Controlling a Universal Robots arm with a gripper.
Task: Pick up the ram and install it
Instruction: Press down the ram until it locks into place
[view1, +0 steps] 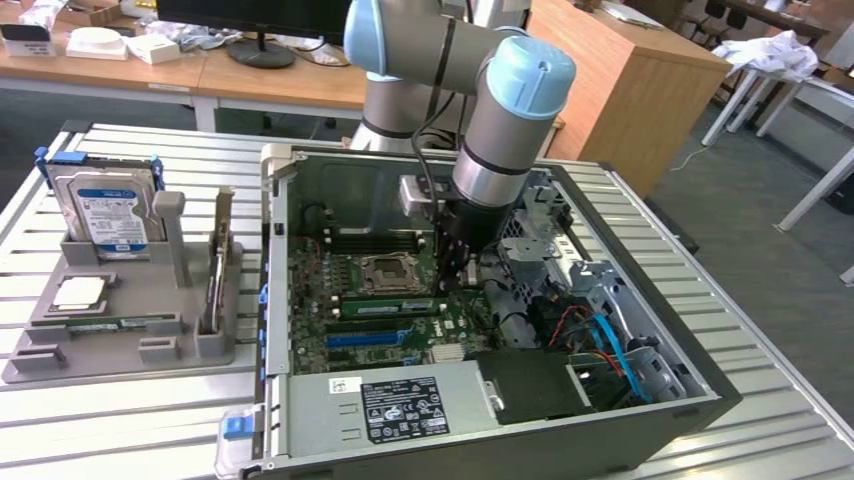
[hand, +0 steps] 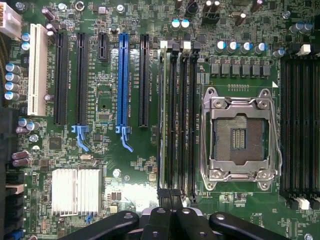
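Note:
A ram stick (view1: 387, 306), long, green and dotted with dark chips, stands in a memory slot on the motherboard (view1: 334, 290), beside the empty processor socket (view1: 384, 272). In the wrist view the same ram stick (hand: 162, 115) appears edge-on in the outermost slot of the bank next to the socket (hand: 240, 132). My gripper (view1: 461, 272) hangs inside the open computer case, just above the end of those slots. Its black fingers (hand: 169, 197) are shut, with nothing seen between them. Another green stick (view1: 100, 324) lies in the grey holder outside the case.
The grey holder (view1: 187, 350) at the exterior view's left also carries a blue-labelled hard drive (view1: 110, 215) and a square silver chip (view1: 80, 292). The case walls (view1: 274, 290), drive cage (view1: 554, 240) and power supply (view1: 387, 405) hem the board in. Blue and orange cables (view1: 607, 340) lie at the right.

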